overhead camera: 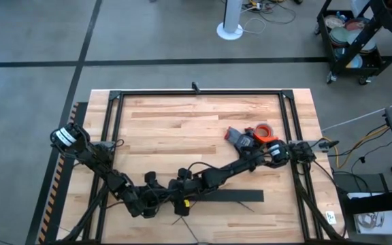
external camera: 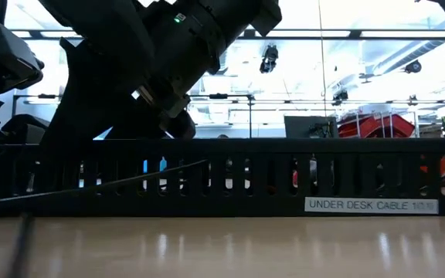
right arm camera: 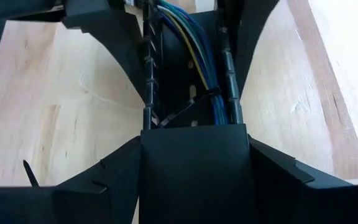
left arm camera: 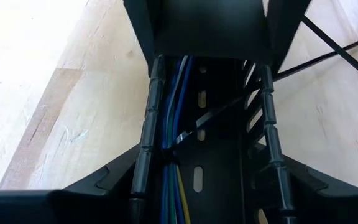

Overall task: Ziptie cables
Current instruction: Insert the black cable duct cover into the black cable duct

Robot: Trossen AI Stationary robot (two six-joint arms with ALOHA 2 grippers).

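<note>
Black plastic fills both wrist views: the left hand (left arm camera: 207, 186) and the right hand (right arm camera: 194, 168) each straddle the comb-toothed cable duct (overhead camera: 226, 196), one finger outside each of its walls, meeting near the duct's left end at about 7 o'clock from the table's middle in the high view. Whether either hand is clenched on the duct walls or merely spread around them I cannot tell.

Inside the duct's channel lie the cables (left arm camera: 174, 112), blue with a yellow and a pale one among them, running lengthwise against one wall. A ziptie (left arm camera: 194, 127) is looped around them, its thin dark tail slanting across the channel and out over the far wall. Another thin dark strip (left arm camera: 340, 46) crosses the wood beyond the duct.

From the low view the duct (external camera: 284, 177) stands as a long slotted wall across the table, well in from its near edge, labelled "UNDER DESK CABLE".

Towards 2 o'clock sit an orange tape roll (overhead camera: 263, 130) and a grey tool (overhead camera: 238, 137). The butcher-block table (overhead camera: 182, 129) is otherwise open at 12 o'clock, bounded by a black frame.
</note>
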